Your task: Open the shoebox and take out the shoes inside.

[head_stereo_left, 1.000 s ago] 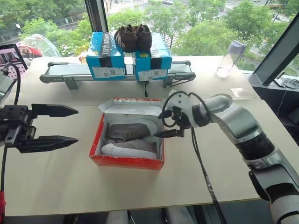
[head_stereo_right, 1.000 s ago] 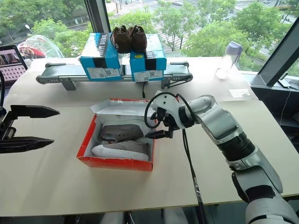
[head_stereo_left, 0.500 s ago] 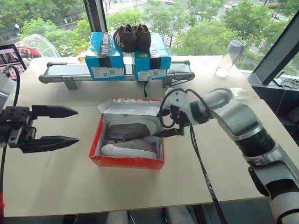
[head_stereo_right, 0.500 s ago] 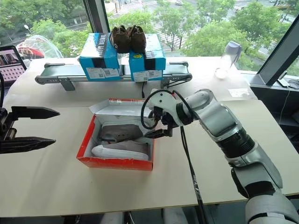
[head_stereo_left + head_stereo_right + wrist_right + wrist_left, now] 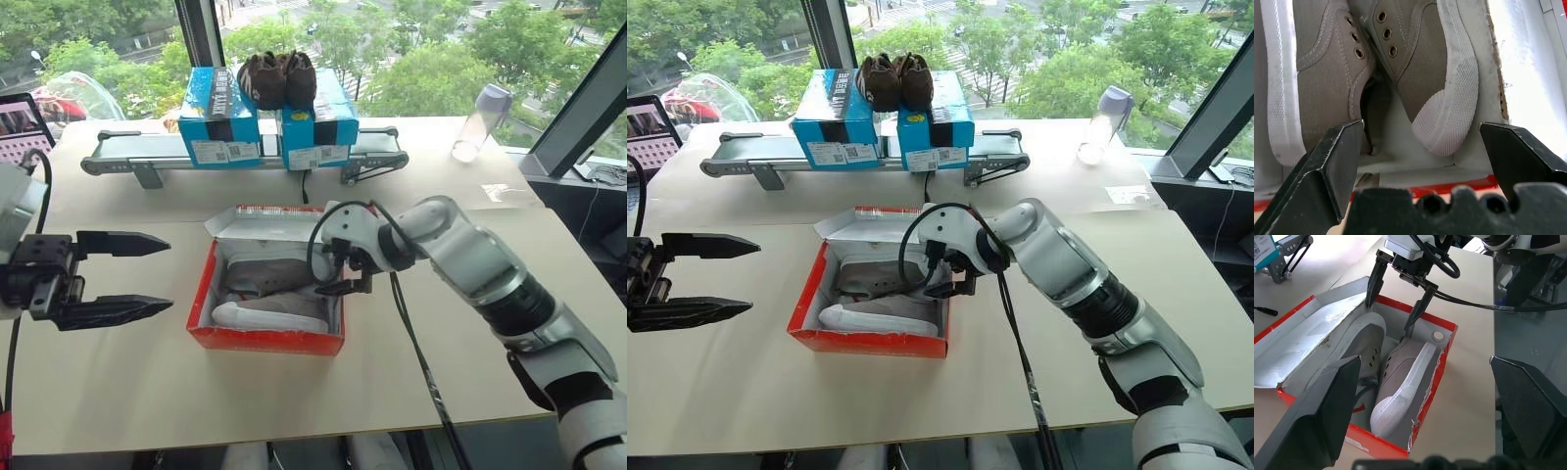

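My right gripper hangs with its two black fingers spread wide over the right-hand end of the red cardboard shoebox, tips dipping just inside the rim and holding nothing. Directly below and ahead of those fingers lie the pair of small grey-brown canvas shoes with whitish soles, side by side on the box's white floor, one rubber toe cap close under the fingers. Whether a fingertip touches a shoe or the box wall, I cannot quite tell. The box's hinged lid lies folded back on the far side of my gripper, white inside up. My left gripper hovers well off to the left of the box above the pale tabletop, its fingers also parted and empty, pointing toward the box.
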